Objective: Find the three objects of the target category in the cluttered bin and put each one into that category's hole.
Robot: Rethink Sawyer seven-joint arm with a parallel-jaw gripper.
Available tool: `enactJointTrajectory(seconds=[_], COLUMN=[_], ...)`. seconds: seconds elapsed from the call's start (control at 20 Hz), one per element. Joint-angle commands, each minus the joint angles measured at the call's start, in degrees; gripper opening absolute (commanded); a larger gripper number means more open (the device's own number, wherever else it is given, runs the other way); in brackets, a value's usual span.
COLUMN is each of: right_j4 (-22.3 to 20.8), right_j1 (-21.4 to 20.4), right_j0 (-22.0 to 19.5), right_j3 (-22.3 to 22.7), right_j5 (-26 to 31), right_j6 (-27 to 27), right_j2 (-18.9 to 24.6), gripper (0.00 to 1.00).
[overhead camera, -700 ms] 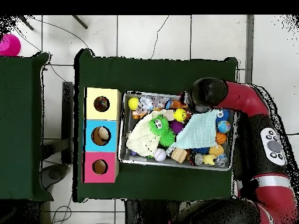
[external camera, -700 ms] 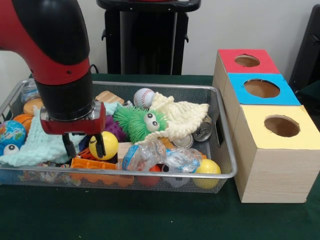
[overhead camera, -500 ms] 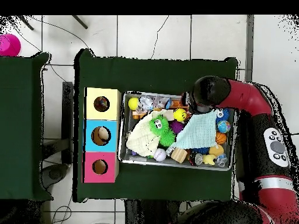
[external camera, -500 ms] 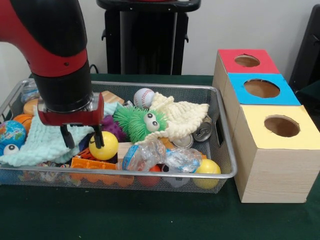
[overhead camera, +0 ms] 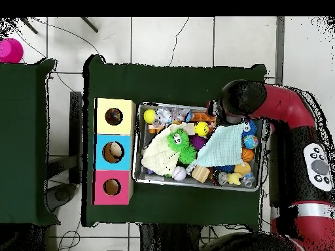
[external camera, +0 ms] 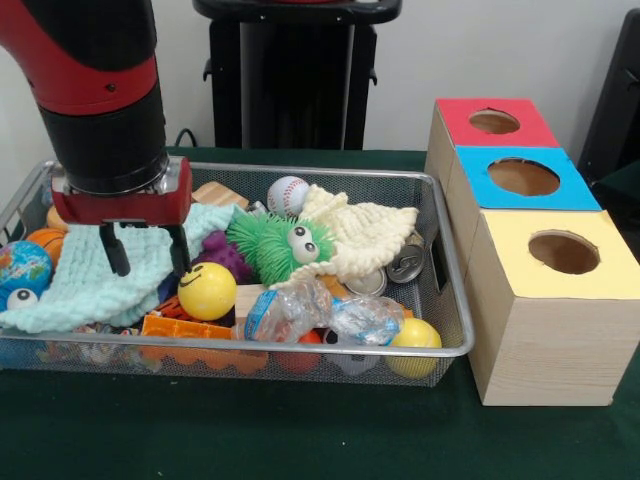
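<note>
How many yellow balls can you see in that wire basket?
2: one with a smiley face just below the robot's hand, and a plain one in the basket's front corner nearest the boxes. Clutter may hide others.

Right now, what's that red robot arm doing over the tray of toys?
The gripper hangs open and empty over the left part of the cluttered bin, above the pale green cloth and just left of the yellow smiley ball. Its fingers hold nothing. Beside the bin stands a row of boxes; the hole in the yellow top shows nothing inside from the front. The other toys lie piled in the bin.
</note>
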Motion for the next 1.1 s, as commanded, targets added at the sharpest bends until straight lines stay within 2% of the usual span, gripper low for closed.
enactJointTrajectory(seconds=[0.05, 0.35, 0.65, 1.1], right_j4=[-1.9, -2.34, -2.71, -3.64], right_j1=[5.25, 8.91, 9.34, 11.26], right_j0=[-1.32, -1.67, -2.23, -2.25], right_j3=[-3.61, -5.48, -4.46, -5.77], right_j5=[0.65, -1.86, -2.45, -3.22], right_j6=[-7.26, -8.3, -8.7, -9.02], right_j2=[0.68, 1.28, 0.78, 1.0], gripper=[1.0, 1.0, 1.0, 1.0])
